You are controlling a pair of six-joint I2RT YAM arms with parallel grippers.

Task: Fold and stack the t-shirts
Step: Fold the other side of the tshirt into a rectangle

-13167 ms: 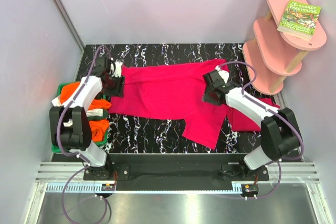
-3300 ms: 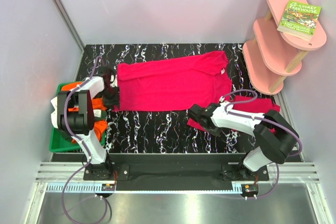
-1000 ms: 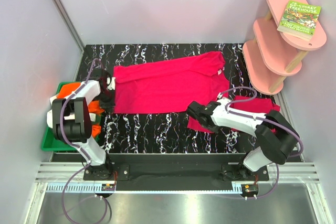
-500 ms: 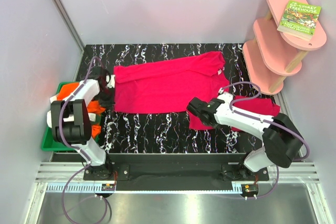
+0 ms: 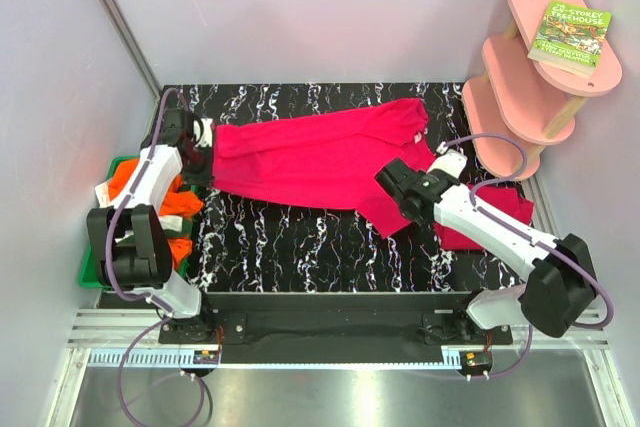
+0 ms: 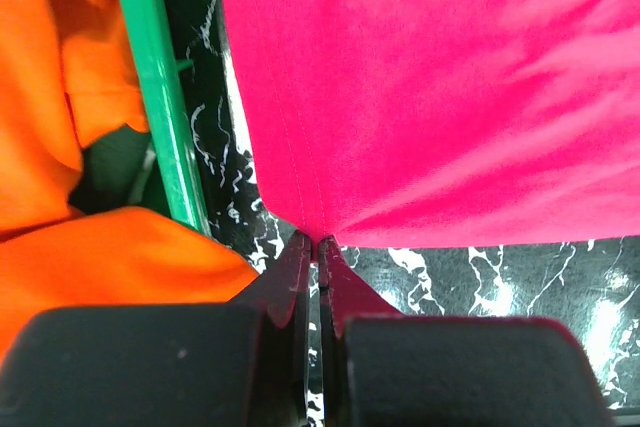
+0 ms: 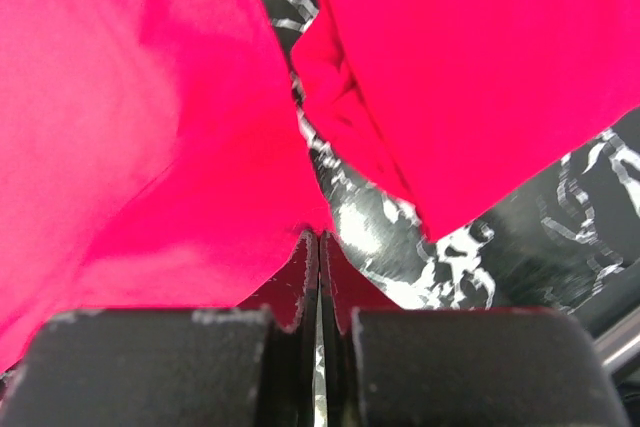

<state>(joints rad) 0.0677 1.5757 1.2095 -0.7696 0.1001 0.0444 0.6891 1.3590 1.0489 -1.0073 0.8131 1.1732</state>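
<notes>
1. The left pincer is pinched shut on the near left corner of the spread crimson shirt. In the left wrist view the cloth fans away from the closed tips.
2. The right pincer is closed tight on the shirt's near right edge, with a flap of it hanging toward the near side.
3. A second crimson shirt lies just beside that grip, partly under the right arm.
4. The left grip sits close to the green tray, whose rim runs next to the hem, with orange shirts heaped inside.
5. Bare black marble table shows in front of the shirt, with a narrower strip behind it. A pink shelf carrying a book stands past the far right corner.
6. The shirt's long axis runs left to right, hem at the left, neck end at the right and a little farther back.
</notes>
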